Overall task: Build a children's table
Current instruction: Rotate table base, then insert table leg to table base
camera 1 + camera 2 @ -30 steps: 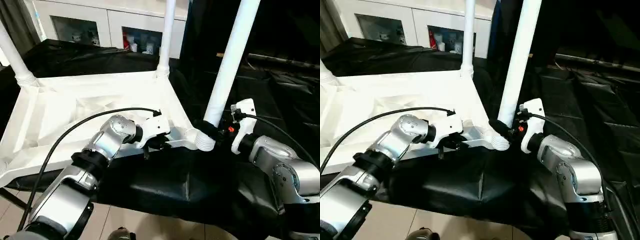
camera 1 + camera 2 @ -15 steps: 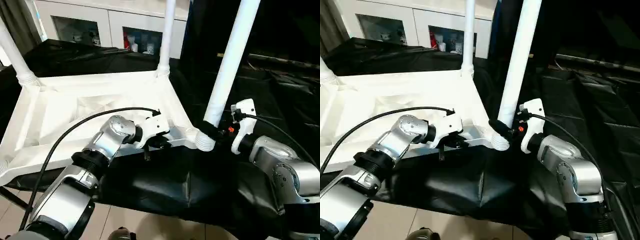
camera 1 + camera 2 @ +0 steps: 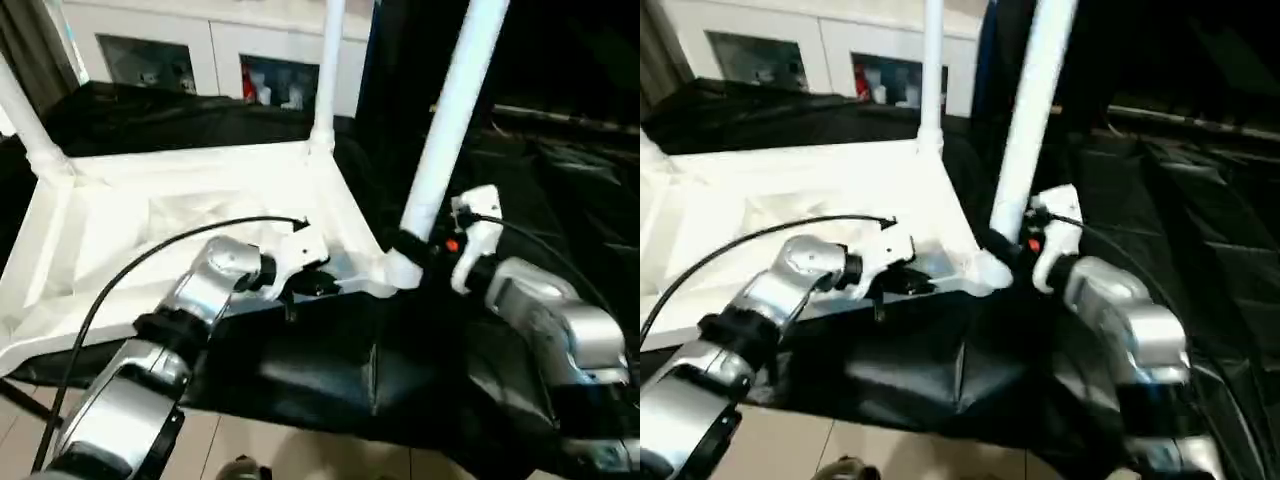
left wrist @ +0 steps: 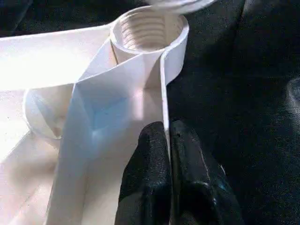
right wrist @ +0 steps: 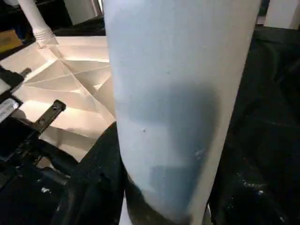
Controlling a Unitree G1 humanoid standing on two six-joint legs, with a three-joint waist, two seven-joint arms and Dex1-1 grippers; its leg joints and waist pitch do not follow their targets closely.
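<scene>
The white tabletop (image 3: 150, 210) lies underside up on a black cloth. One white leg (image 3: 325, 80) stands in its far right corner, another leg (image 3: 25, 110) in the far left. My left gripper (image 3: 300, 285) is shut on the thin near rim beside the near right corner socket (image 4: 145, 28). In the left wrist view both black fingers (image 4: 152, 178) pinch that rim. My right gripper (image 3: 410, 245) is shut around the lower part of a third leg (image 3: 450, 120). This leg leans slightly, with its ribbed end at the threaded socket.
A white glass-door cabinet (image 3: 200, 50) stands behind the work. Black cloth (image 3: 330, 370) covers the surface and hangs over its near edge toward the pale floor. Dark folds of cloth spread to the right.
The whole picture has shifted a little, so the camera moved. My left fingers have closed slightly tighter on the rim. My right gripper still holds the leg at the corner socket.
</scene>
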